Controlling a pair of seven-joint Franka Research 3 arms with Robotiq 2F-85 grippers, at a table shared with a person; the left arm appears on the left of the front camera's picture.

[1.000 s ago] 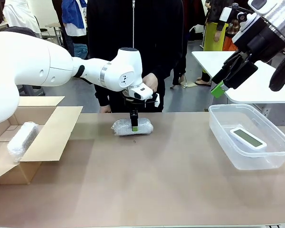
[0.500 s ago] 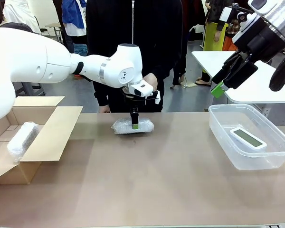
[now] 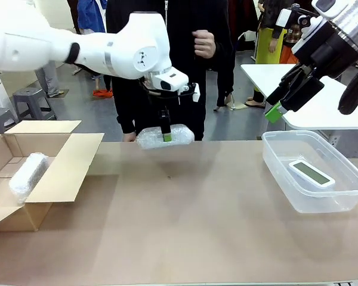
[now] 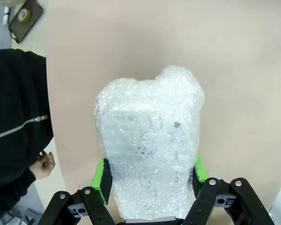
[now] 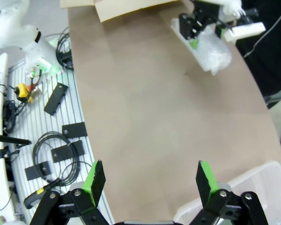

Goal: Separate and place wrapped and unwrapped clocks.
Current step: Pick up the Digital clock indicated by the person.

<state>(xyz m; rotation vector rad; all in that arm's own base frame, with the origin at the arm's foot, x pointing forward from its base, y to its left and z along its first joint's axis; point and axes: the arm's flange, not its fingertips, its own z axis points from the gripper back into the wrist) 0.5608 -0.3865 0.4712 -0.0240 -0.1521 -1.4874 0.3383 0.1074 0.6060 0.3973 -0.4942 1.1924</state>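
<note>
From the front, the left arm reaches in from the left, wrist bent downward, and its left gripper has its fingers pressed against a bubble-wrapped bundle held in the air above the far side of the table. A second wrapped bundle lies in the open cardboard box at left. The bare white clock lies in the clear plastic tub at right. The right gripper hangs high above the tub, tilted, its fingers wide apart and empty. A person in black stands behind the table.

In the left wrist view, the green pads clamp both sides of the bundle; no print on it can be read.

In the right wrist view, the spread fingers hold nothing above the table; no writing is legible.
</note>
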